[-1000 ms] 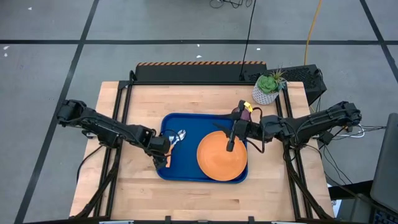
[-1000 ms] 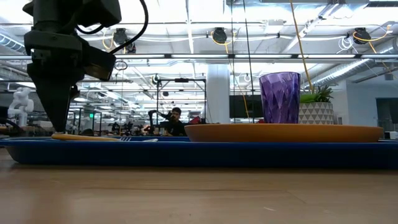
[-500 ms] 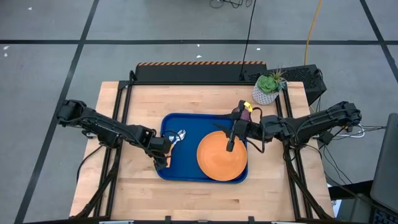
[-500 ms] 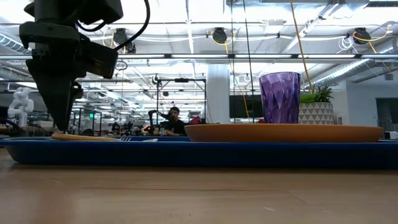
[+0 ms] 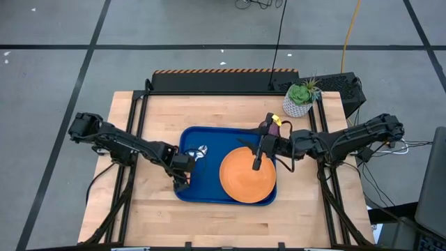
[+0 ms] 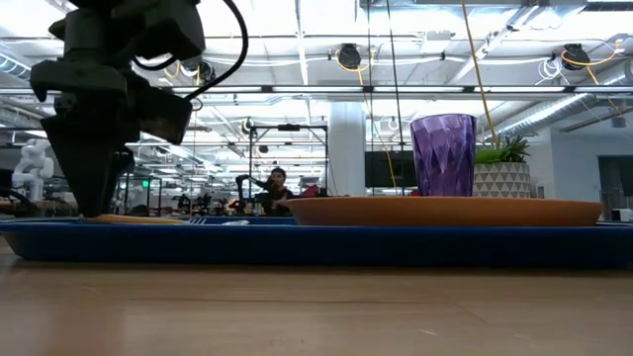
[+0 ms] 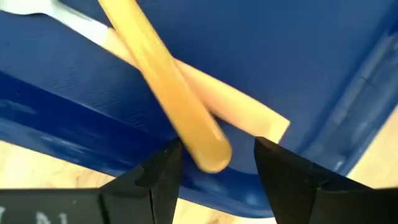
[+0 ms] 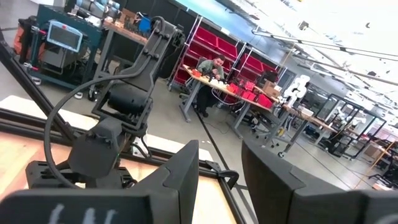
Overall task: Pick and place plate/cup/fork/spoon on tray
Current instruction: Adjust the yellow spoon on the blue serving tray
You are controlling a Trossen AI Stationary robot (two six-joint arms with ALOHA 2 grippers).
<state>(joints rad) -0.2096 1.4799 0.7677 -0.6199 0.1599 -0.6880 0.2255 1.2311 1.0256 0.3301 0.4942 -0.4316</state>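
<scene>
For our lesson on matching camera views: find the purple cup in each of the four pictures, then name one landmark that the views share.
High view: the cup stands at the tray's far right corner, behind the plate, partly hidden by the right arm.
Low view: right of centre, upright behind the plate.
Left wrist view: not in it.
Right wrist view: not in it.
Shared landmark: the wooden table top.

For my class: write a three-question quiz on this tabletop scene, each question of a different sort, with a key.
1. True or false: the plate lies on the tray.
2. Which tool is over the tray's near-left corner, above two crossed orange handles? A) left tool B) right tool
3. Fill in: the cup stands just beside the ____ of the plate.

Key: 1 true; 2 A; 3 rim (the low view shows the purple cup upright behind the plate's rim, with the potted plant farther back on the table).
</scene>
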